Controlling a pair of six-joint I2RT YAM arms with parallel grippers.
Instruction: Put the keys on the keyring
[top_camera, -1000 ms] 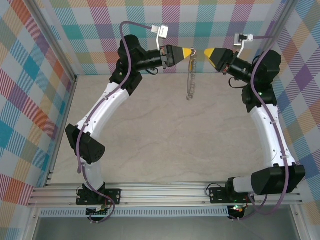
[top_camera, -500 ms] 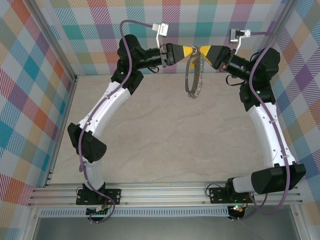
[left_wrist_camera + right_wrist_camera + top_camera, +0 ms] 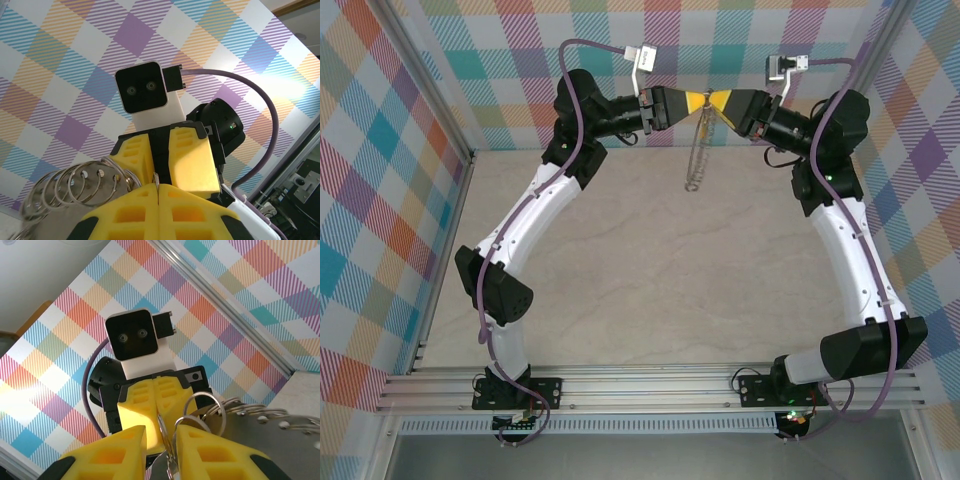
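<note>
Bright, even light covers the counter (image 3: pixel 650 260); shadows there are faint and soft. On the left wrist view, glare whitens the checked wall (image 3: pixel 285 80) at right. On the left wrist view, the keyring (image 3: pixel 250 407) smears into grey blur near the lens.

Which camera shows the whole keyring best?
The top camera: the whole keyring hangs down there, seen edge-on like a thin chain. Each wrist camera catches part of it, a few small loops up close.

The right end effector (image 3: pixel 161 437), fingers slightly apart around thin metal (image 3: pixel 165 440), faces the left end effector (image 3: pixel 153 402) pinching the keyring (image 3: pixel 235 407).
</note>
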